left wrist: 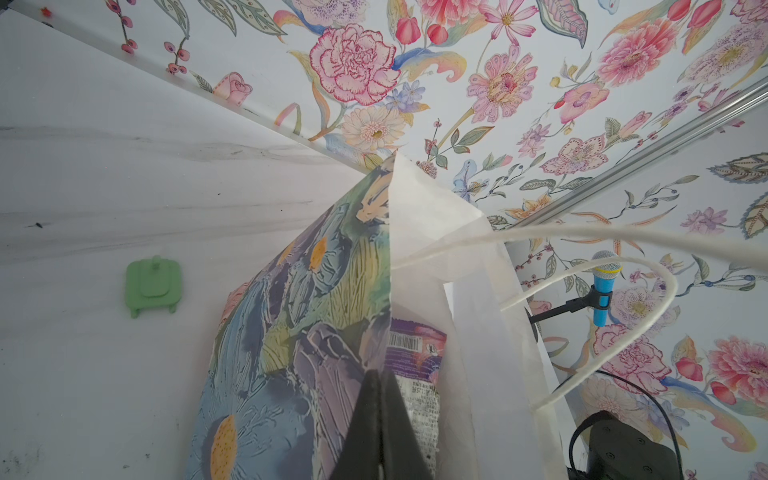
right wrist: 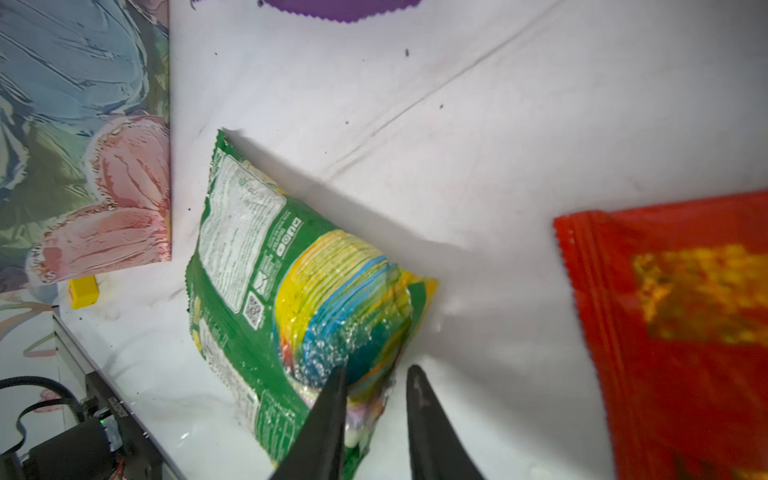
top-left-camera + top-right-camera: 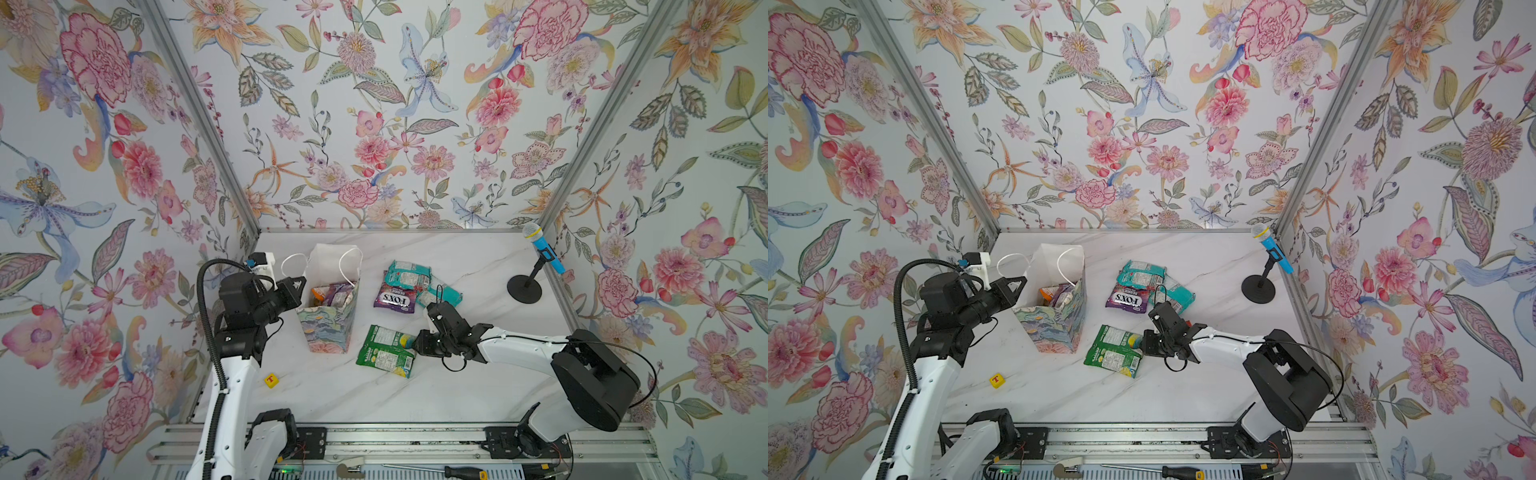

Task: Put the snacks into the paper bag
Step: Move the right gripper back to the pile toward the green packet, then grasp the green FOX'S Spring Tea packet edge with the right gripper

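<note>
**Right wrist view: my jaws straddle the green packet (image 2: 291,282), no grip seen**

Marble table (image 3: 457,386). Paper bag (image 3: 328,328) stands upright left of centre. The green packet lies flat just beside its base.

My right gripper (image 2: 376,370) sits low at the packet's near end, set narrow. One finger is over the foil, the other is off its edge, and table shows between them. No pinch that I can see.

Judgement: this is the pickup step. The foil is glossy and puffed and likely to slip. Both fingers should be well past the crimped seam before I lift. Then I clear the rim and go in from above, not against the wall. A second green packet (image 3: 384,365) seems to lie underneath, so I watch for dragging it.

My left gripper (image 1: 376,376) is clamped on the bag's printed wall at the rim, mouth open. The bag looks light and could tip.

Bag holds purple packets (image 3: 338,296) and an orange packet (image 3: 321,294), standing on end. Room left, I judge.

Loose on the table:
- Teal packets (image 3: 407,276) and the FOX'S packet (image 3: 395,300), touching in a heap beyond my right gripper.
- Red sachet (image 2: 673,332), near it.
</note>
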Robot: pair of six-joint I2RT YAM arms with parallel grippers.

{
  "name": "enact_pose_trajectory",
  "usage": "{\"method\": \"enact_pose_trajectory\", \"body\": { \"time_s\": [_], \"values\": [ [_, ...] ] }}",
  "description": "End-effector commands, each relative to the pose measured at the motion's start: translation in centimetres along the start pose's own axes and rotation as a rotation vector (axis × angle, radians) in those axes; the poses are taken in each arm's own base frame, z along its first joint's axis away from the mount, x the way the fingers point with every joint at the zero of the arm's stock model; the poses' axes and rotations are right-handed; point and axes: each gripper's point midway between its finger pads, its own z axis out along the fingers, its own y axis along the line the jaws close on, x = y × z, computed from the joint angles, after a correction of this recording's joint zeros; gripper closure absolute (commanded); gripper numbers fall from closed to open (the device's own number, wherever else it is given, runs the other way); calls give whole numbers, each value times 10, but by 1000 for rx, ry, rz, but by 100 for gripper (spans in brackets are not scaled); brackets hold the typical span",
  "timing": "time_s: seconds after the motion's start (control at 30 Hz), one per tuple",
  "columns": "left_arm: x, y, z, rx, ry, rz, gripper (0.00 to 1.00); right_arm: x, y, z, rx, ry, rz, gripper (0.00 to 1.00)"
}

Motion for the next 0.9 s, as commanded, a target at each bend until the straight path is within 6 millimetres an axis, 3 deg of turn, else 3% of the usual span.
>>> {"method": "enact_pose_trajectory", "body": {
  "time_s": [0.0, 0.17, 0.3, 0.37, 0.53, 0.67, 0.87],
  "values": [
    [-2, -10, -5, 38, -20, 23, 98, -9, 1, 5, 12, -18, -20, 79],
    [-2, -11, -5, 40, -18, 21, 98, -26, 3, 14, 24, -22, -57, 90],
    [-3, -12, -5, 38, -17, 30, 98, -52, 10, 17, 29, -48, -114, 89],
    [-4, -12, -6, 37, -20, 31, 98, -65, 15, 19, 24, -56, -139, 85],
    [-3, -11, -6, 36, -18, 28, 98, -87, 31, 10, -23, -84, -146, 64],
    [-3, -11, -5, 33, -16, 30, 98, -78, 32, -8, -53, -109, -99, 55],
    [-4, -11, -4, 38, -18, 27, 98, -26, 16, -22, -64, -84, 6, 53]
  ]
}}
